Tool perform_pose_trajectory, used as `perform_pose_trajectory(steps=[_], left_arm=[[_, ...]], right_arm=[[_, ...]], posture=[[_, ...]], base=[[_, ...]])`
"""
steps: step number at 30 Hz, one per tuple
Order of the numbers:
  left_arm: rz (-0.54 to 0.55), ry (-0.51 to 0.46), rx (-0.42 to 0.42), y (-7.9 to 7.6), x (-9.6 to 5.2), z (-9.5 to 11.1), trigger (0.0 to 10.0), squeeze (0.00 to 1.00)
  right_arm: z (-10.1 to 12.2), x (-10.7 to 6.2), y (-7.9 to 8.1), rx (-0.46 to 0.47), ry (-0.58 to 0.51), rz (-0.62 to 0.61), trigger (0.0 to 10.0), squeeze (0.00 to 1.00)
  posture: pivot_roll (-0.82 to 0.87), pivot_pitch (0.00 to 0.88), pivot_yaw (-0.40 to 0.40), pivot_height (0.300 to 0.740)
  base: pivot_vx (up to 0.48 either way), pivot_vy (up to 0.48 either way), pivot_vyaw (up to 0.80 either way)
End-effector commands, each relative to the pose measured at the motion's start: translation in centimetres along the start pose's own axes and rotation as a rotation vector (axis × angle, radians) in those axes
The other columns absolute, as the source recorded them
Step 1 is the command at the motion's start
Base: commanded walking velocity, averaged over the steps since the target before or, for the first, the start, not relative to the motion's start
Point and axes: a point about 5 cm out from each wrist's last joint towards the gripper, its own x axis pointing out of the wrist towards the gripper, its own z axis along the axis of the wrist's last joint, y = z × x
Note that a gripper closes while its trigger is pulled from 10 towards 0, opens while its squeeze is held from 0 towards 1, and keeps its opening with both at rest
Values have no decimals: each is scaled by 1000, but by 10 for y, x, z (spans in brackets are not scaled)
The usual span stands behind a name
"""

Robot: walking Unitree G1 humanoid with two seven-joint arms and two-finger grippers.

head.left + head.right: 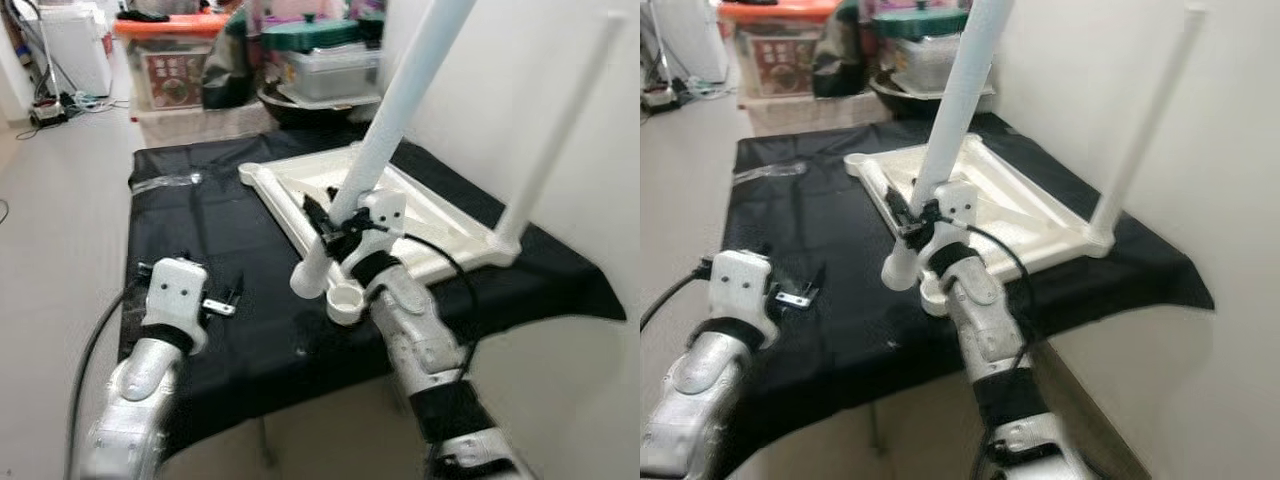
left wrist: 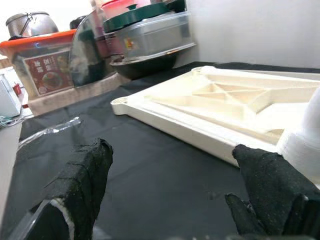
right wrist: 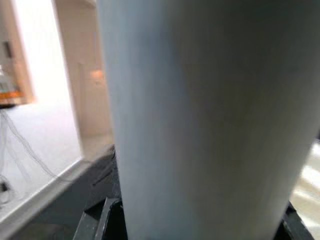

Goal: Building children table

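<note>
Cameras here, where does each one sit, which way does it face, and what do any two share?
Left eye, head: looks down at the black cloth, tabletop panel, both arms.
Right eye, head: same scene; right claw grips the white leg.
Left wrist: looks along the open left claw across the cloth.
Right wrist: close against the leg.
Shared: left wrist and eyes see the panel.
</note>
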Motion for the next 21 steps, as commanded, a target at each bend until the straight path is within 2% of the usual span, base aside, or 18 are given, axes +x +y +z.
perform_pose_trajectory(steps=[1, 15, 21], left_arm=[[21, 2, -6, 4, 0, -1, 10000, 0], [58, -6, -9, 10, -1, -2, 10000, 0], [75, -23, -29, 11, 0, 0, 10000, 0]], right_arm=[[2, 3, 7, -1, -16, 27, 0, 0], [1, 3, 5, -15, -6, 38, 0, 0], [1, 4, 7, -30, -4, 48, 0, 0]], posture=[[23, 0, -29, 740], [21, 0, -37, 740], [21, 0, -37, 740]], base=[[0, 0, 0], [0, 0, 0], [310, 0, 0]])
